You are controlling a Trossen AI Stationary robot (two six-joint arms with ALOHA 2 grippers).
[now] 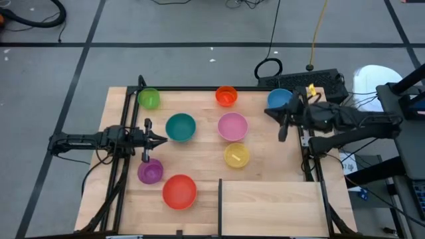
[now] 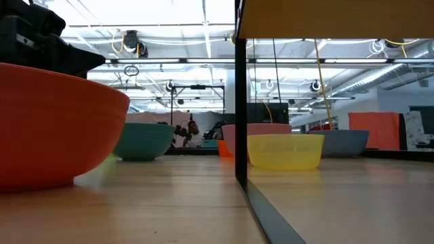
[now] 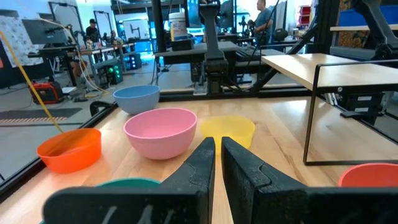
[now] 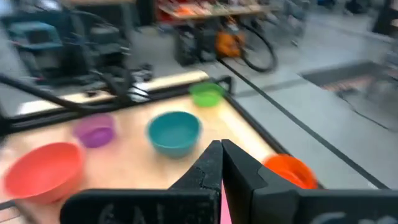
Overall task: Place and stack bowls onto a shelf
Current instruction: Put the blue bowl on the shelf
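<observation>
From above, eight bowls lie loose on the wooden table [image 1: 199, 149], none touching another. The green bowl [image 1: 149, 98] sits at the far left corner, the orange bowl [image 1: 226, 95] along the far edge, the blue bowl [image 1: 279, 99] far right. Teal [image 1: 180, 127] and pink [image 1: 232, 126] stand mid-table, yellow [image 1: 236, 155] nearer, purple [image 1: 150, 170] and red [image 1: 179, 191] near left. The shelf [image 1: 272, 207] fills the near right corner, its top bare. The left gripper [image 1: 162, 140], fingers nearly together and holding nothing, points at the teal bowl from the left edge, just short of it. The right gripper [image 1: 283, 131], fingers together and empty, hangs between the pink bowl and the right edge, beside the blue bowl. Open tabletop lies between yellow and the shelf.

At table height, the shelf's dark upright [image 2: 240, 95] splits the picture; red looms near left, with teal, pink, yellow and blue farther back. A lit workshop lies beyond.

The left wrist view shows the narrow slit between its fingers [image 3: 202, 168], pink and yellow ahead, orange to the left, blue beyond, and people at benches in the room.

The right wrist view shows its fingers [image 4: 211, 163] pressed together and, beyond them, teal, purple, red, green and orange.
</observation>
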